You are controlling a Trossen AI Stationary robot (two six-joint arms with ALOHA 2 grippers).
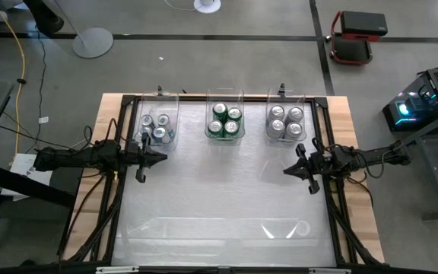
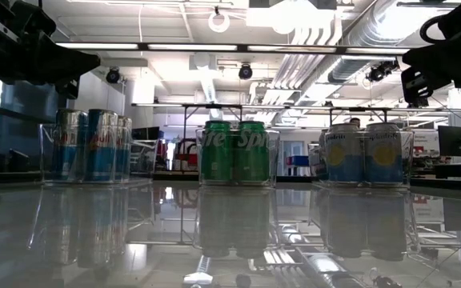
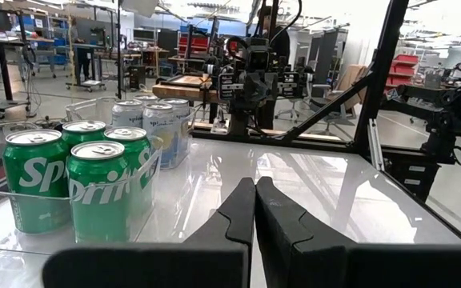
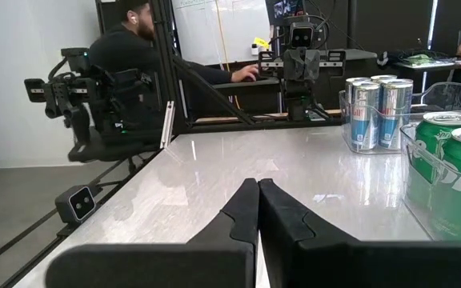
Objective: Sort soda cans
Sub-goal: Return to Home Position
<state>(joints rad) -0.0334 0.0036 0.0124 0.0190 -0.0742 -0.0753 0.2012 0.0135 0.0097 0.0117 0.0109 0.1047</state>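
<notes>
Three clear bins stand in a row at the table's far side. The left bin (image 1: 158,129) holds silver-and-blue cans (image 2: 93,146). The middle bin (image 1: 225,119) holds green cans (image 3: 94,188). The right bin (image 1: 287,122) holds silver cans (image 2: 362,154). My left gripper (image 1: 163,158) is shut and empty above the table, near the left bin's near side. My right gripper (image 1: 286,170) is shut and empty above the table, nearer than the right bin. Both also show in their wrist views, left (image 3: 254,200) and right (image 4: 258,200).
Glare lies along the table's near side. A dark metal frame (image 1: 131,114) runs along the table's left, right and far edges. A person (image 4: 134,44) sits at a desk beyond the table's left side. Bare table lies between the grippers.
</notes>
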